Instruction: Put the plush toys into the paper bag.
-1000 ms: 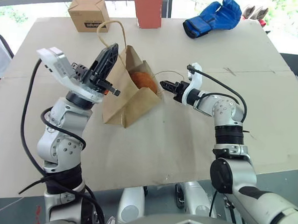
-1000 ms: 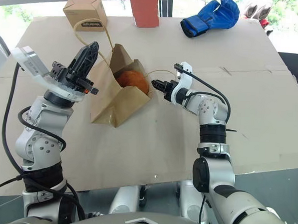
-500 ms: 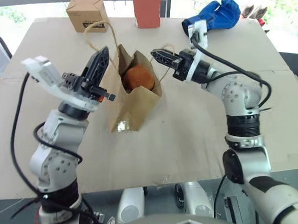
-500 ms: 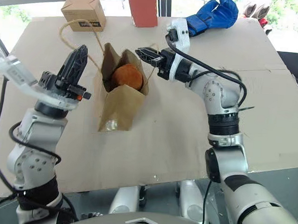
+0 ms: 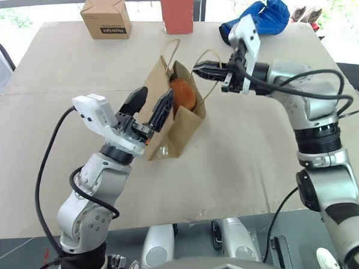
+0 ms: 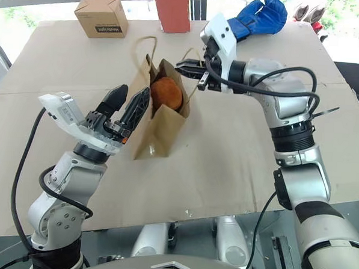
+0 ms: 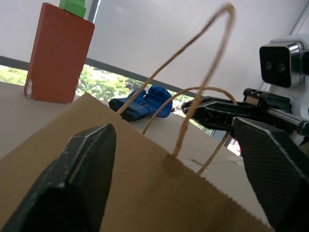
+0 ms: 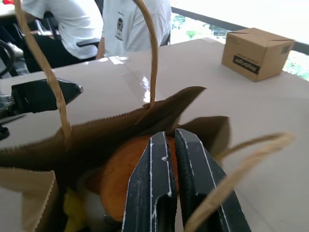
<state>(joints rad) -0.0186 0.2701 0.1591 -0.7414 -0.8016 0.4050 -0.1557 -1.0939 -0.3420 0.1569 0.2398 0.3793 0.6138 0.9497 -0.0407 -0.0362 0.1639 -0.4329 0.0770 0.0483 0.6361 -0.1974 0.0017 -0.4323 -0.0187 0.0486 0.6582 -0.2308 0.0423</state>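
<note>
The brown paper bag (image 5: 175, 127) stands tilted on the table, mouth up. Inside it sits the orange-brown plush toy (image 5: 183, 94), and in the right wrist view a bit of white and yellow plush (image 8: 77, 212) shows beneath it. My right gripper (image 5: 197, 68) hovers level over the bag's mouth. It is shut, with one twisted handle loop (image 5: 215, 82) running around its fingers and arching slack. My left gripper (image 5: 151, 104) is open against the bag's near wall, one finger (image 7: 82, 174) to each side of the upper edge. The other handle (image 7: 212, 53) rises free.
A small cardboard box (image 5: 105, 18), a tall red-orange box (image 5: 177, 11) and a blue boxing glove (image 5: 257, 21) stand along the table's far edge. Bare tabletop (image 5: 256, 156) lies right of the bag. People in white shirts (image 8: 128, 24) sit beyond the table's left side.
My left gripper has opened and dropped to the bag's near wall. My right gripper rose with the handle and rolled, pulling the bag from lying slumped to upright.
</note>
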